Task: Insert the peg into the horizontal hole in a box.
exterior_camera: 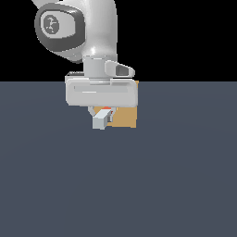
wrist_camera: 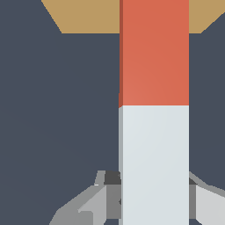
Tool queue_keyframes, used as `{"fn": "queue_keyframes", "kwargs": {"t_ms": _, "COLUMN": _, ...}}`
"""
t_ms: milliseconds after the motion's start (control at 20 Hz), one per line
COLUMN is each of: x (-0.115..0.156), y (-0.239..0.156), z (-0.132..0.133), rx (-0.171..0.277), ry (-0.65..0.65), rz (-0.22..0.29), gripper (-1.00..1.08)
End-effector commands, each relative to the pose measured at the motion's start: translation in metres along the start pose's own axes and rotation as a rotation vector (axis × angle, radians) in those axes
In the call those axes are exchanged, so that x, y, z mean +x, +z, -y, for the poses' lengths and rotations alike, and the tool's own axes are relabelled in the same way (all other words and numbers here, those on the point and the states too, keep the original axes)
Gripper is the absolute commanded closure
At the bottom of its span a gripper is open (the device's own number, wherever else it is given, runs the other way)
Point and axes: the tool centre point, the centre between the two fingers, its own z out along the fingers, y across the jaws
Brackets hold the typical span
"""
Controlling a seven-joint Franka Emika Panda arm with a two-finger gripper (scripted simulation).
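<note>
The peg (wrist_camera: 154, 52) is a long bar, orange-red on the half towards the box and white (wrist_camera: 154, 167) on the other half. My gripper (wrist_camera: 154, 197) is shut on the white half, with grey fingers (wrist_camera: 112, 197) pressed against both sides. In the exterior view the peg (exterior_camera: 100, 119) hangs under the hand, its white end facing the camera, and the gripper (exterior_camera: 102, 113) holds it well above the floor. The tan box (exterior_camera: 125, 118) stands right behind it, and a tan strip of the box (wrist_camera: 83, 15) lies beyond the peg's orange end. The hole is hidden by the hand and peg.
A dark grey-blue floor (exterior_camera: 115, 185) spreads around the box on all sides. The arm's white hand body (exterior_camera: 102, 92) covers most of the box's upper face in the exterior view.
</note>
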Motion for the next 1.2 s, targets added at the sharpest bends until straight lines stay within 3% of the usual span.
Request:
{"fn": "queue_keyframes", "kwargs": {"t_ms": 0, "x": 0.0, "y": -0.001, "z": 0.0, "rx": -0.001, "ry": 0.0, "rz": 0.0, "gripper": 1.08}}
{"fn": "queue_keyframes", "kwargs": {"t_ms": 350, "x": 0.013, "y": 0.0, "z": 0.0, "rx": 0.0, "ry": 0.0, "rz": 0.0, "gripper": 1.08}}
{"fn": "queue_keyframes", "kwargs": {"t_ms": 850, "x": 0.083, "y": -0.002, "z": -0.001, "rx": -0.003, "ry": 0.001, "rz": -0.002, "gripper": 1.08}}
{"fn": "queue_keyframes", "kwargs": {"t_ms": 1150, "x": 0.106, "y": -0.002, "z": -0.002, "rx": -0.004, "ry": 0.001, "rz": -0.002, "gripper": 1.08}}
